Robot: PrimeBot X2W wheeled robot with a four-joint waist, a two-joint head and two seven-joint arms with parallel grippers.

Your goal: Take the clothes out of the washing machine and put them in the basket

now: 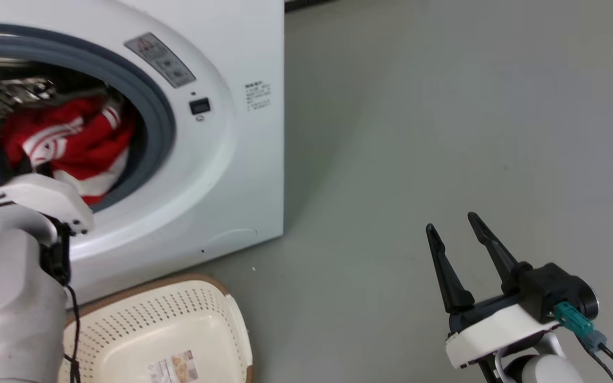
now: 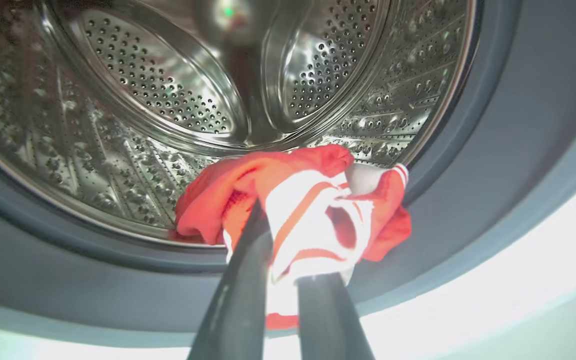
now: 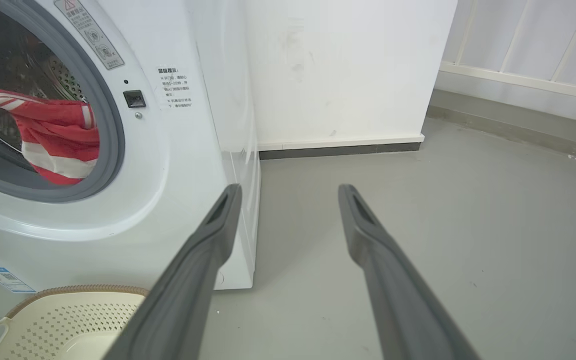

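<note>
The red clothes (image 1: 72, 141) with white stripes hang bunched in the round porthole of the white washing machine (image 1: 232, 175). In the left wrist view my left gripper (image 2: 288, 250) is shut on a fold of the clothes (image 2: 318, 210), which sit at the drum's front lip over the grey door seal. The steel drum (image 2: 168, 100) lies behind them. The cream basket (image 1: 141, 314) stands on the floor right below the porthole. My right gripper (image 1: 450, 221) hovers open over the floor to the right of the washer, holding nothing. Its two fingers (image 3: 218, 225) spread wide.
Grey floor (image 1: 445, 106) stretches to the right of the washer. A white wall (image 3: 343, 75) with a dark skirting stands behind the machine. My pale left forearm (image 1: 8, 298) crosses in front of the basket's left side.
</note>
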